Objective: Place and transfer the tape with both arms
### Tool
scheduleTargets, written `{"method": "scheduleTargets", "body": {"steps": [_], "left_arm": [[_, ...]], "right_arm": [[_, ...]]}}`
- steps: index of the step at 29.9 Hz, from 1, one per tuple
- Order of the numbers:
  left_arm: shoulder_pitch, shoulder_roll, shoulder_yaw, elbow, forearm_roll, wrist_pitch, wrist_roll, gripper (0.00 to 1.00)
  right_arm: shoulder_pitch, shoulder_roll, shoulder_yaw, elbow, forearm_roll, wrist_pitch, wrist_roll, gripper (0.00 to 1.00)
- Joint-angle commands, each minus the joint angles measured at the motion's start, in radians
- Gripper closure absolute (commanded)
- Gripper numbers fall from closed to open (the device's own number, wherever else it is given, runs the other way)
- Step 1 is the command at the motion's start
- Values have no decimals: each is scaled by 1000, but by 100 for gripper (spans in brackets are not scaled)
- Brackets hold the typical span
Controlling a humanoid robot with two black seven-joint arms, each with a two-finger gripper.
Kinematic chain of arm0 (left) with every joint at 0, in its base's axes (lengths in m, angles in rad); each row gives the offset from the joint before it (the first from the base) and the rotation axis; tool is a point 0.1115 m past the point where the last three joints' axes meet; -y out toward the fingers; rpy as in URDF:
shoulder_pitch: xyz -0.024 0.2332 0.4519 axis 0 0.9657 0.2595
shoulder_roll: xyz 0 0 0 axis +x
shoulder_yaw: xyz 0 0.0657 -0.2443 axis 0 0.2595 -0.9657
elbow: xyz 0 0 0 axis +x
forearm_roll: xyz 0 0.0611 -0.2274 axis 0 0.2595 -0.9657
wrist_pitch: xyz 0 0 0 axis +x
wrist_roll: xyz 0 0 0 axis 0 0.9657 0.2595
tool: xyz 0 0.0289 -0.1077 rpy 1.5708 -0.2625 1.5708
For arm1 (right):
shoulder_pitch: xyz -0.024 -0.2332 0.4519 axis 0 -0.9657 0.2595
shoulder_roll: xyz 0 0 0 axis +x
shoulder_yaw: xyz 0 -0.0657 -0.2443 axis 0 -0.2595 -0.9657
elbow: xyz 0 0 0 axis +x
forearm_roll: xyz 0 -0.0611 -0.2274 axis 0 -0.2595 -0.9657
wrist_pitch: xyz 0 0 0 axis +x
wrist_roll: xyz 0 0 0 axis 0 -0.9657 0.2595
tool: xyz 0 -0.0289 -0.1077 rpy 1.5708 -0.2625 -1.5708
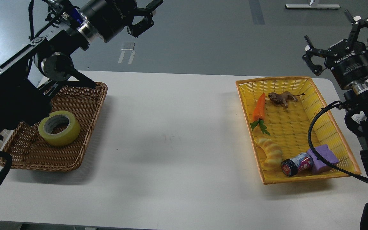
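Observation:
The yellow tape roll (59,128) lies flat in the brown wicker basket (85,105) at the table's left. My left gripper (147,12) is high above the table's far edge, right of and well above the basket, open and empty. My right gripper (337,38) is raised beyond the far right corner of the yellow basket (299,127), fingers spread open and empty. Part of the left arm covers the brown basket's left side.
The yellow basket holds a toy carrot (258,110), a brown animal figure (281,97), a pale ridged bread toy (269,153), a small can (294,164) and a purple block (323,158). A black cable (315,127) hangs over the yellow basket.

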Motion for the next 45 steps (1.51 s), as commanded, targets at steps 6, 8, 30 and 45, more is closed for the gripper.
{"method": "scheduleTargets", "body": {"steps": [6,8,30,45], "left_arm": [[145,-108,-185,-3,1,-6,3,2],[156,-116,-191,-5,1,-19,3,2],[180,-138,-196,0,1,-48,-1,2],[185,-222,-202,130,-15,-73,3,2]], "right_arm": [[79,7,-82,-48,-1,0,0,0],[87,7,-96,-57,-1,0,0,0],[190,52,-206,-185,-3,0,0,0],[191,131,-206,-212,-3,0,2,0]]}}
